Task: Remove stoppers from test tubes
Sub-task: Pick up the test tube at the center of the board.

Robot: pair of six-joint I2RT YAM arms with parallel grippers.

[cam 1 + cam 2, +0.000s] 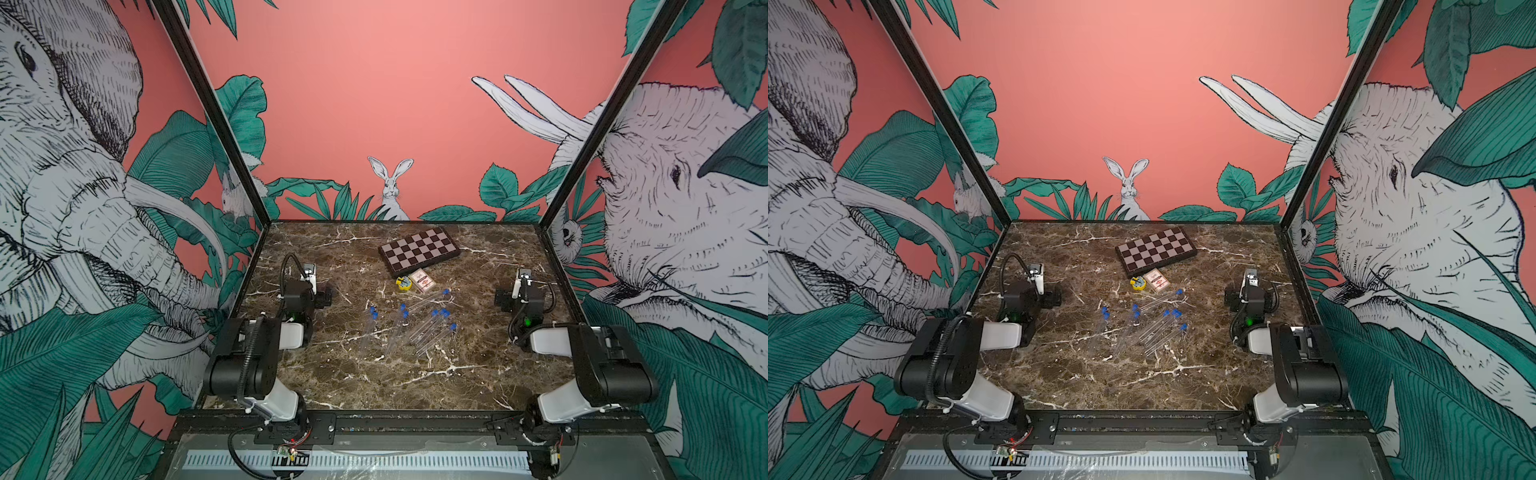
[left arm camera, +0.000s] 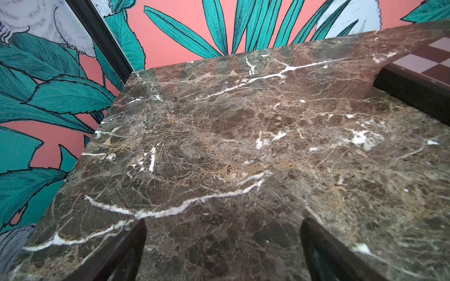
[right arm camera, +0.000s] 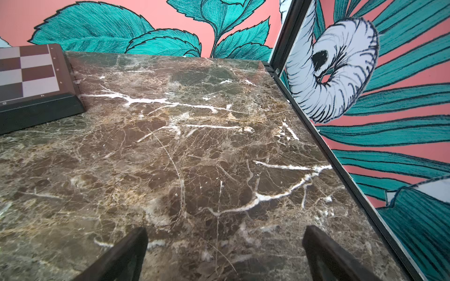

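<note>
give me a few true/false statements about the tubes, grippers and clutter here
The test tubes lie flat on the marble table, blue stoppers at their ends. True.
The left gripper is shut on a test tube. False: it is open and empty.
The chessboard lies beyond the tubes. True.
The round yellow object sits on the chessboard. False: it lies on the table beside a card box.
The right gripper is open. True.

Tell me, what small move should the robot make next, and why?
Probably move the right gripper toward the nearest tube in the middle of the table. Both it and the left gripper stand open and empty at the sides, and the tubes seem to have their blue stoppers in.
</note>
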